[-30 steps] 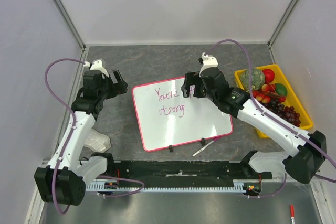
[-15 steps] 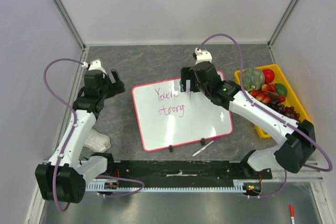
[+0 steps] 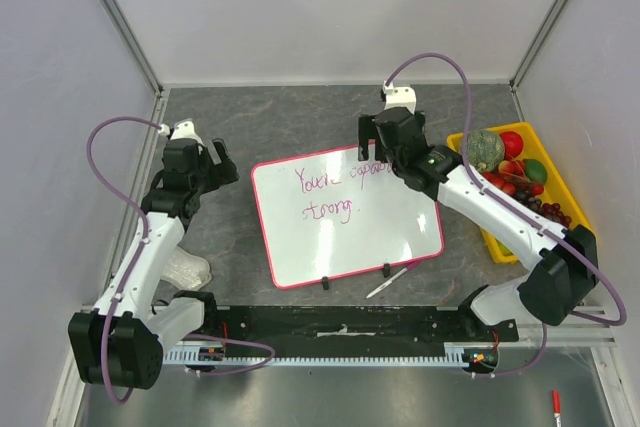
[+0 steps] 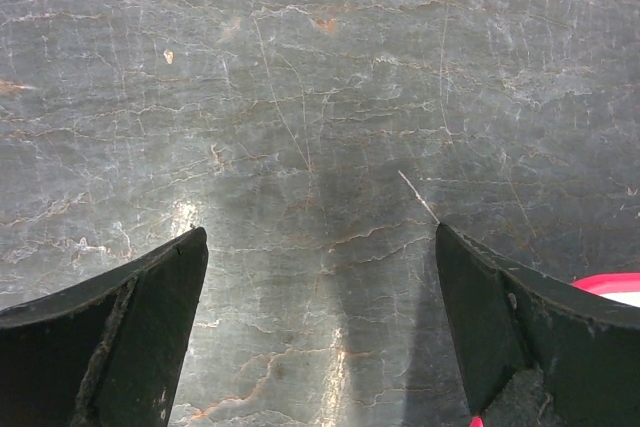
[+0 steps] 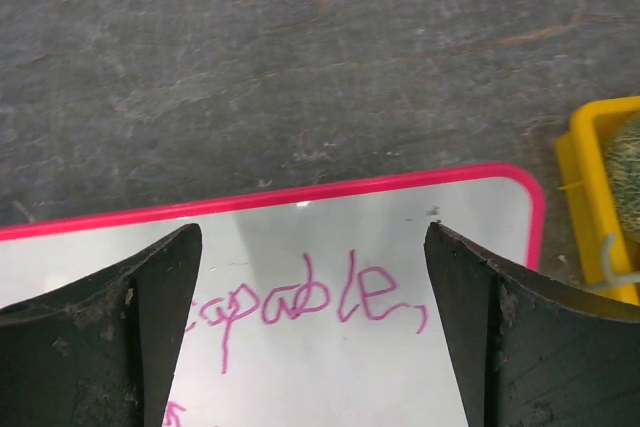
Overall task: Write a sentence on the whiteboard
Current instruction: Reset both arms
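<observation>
Right gripper [image 5: 312, 239] spread wide and empty above the far right corner of the whiteboard [image 5: 480, 209]

Its fingers [image 5: 120, 297] frame the word "capable," of the sentence [image 5: 320, 297], which runs in two purple lines across the board's far half [image 3: 325, 192]; the whiteboard [image 3: 370, 232] lies flat on the table between the arms, while the left gripper [image 4: 320, 237], likewise released and holding nothing, hovers over bare table just off the board's left corner. The wording looks finished, so the step is likely clearing away: best to lift straight up before swinging back, keeping the fingers off the ink and away from the yellow tray [image 3: 578, 209] beside it
</observation>
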Controlling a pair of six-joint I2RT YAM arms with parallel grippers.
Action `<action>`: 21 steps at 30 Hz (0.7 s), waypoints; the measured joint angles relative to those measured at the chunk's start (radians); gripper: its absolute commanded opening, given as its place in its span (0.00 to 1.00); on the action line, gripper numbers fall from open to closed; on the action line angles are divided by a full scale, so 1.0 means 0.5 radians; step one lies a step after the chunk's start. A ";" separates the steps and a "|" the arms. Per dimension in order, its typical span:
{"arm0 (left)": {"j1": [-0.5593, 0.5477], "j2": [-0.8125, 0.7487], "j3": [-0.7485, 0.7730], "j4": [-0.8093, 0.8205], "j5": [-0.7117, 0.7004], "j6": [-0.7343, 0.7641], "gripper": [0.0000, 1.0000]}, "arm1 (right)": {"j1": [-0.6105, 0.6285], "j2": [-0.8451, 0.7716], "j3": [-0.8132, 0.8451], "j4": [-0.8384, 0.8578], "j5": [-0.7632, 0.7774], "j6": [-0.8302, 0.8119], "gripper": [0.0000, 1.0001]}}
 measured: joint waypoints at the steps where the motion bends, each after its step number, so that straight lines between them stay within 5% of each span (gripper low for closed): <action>1: 0.000 -0.005 -0.002 0.001 -0.011 0.000 0.99 | -0.017 -0.003 0.000 -0.001 0.024 -0.014 0.98; 21: 0.000 -0.073 -0.003 0.019 -0.013 -0.002 0.99 | -0.414 -0.193 -0.360 -0.004 0.164 -0.060 0.98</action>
